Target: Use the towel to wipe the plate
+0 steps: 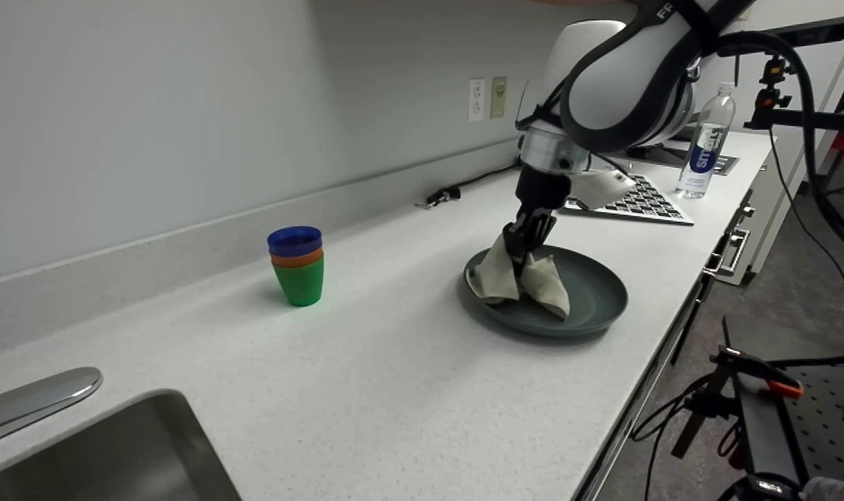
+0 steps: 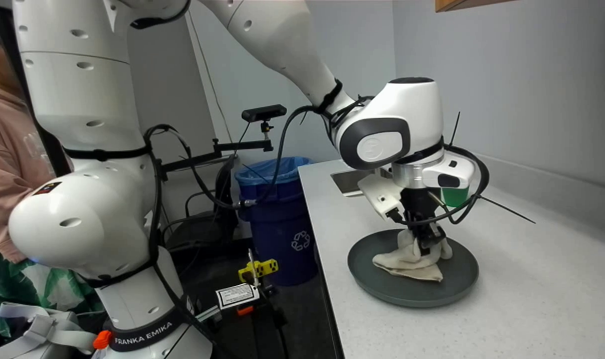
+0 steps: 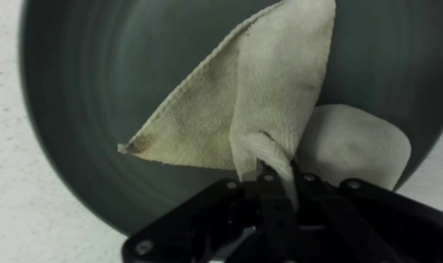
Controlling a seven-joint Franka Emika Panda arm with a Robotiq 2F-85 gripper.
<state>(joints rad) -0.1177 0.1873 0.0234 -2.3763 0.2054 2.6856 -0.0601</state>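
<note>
A dark green round plate lies flat on the white counter in both exterior views (image 1: 595, 292) (image 2: 369, 274) and fills much of the wrist view (image 3: 159, 65). A crumpled off-white towel rests on it, also in both exterior views (image 1: 545, 287) (image 2: 412, 269). In the wrist view the towel (image 3: 279, 80) spreads out in folds, with a brown stain at one corner. My gripper (image 1: 519, 259) points down over the plate, shut on a pinched fold of the towel; it shows so too in an exterior view (image 2: 424, 245) and the wrist view (image 3: 285, 179). The fingertips are partly hidden by cloth.
Stacked blue, orange and green cups (image 1: 300, 278) stand near the wall. A keyboard (image 1: 648, 202) and a water bottle (image 1: 703, 153) stand beyond the plate. A sink (image 1: 136, 445) with a faucet (image 1: 39, 400) is at the counter's opposite end. The counter edge (image 2: 327, 284) runs near the plate.
</note>
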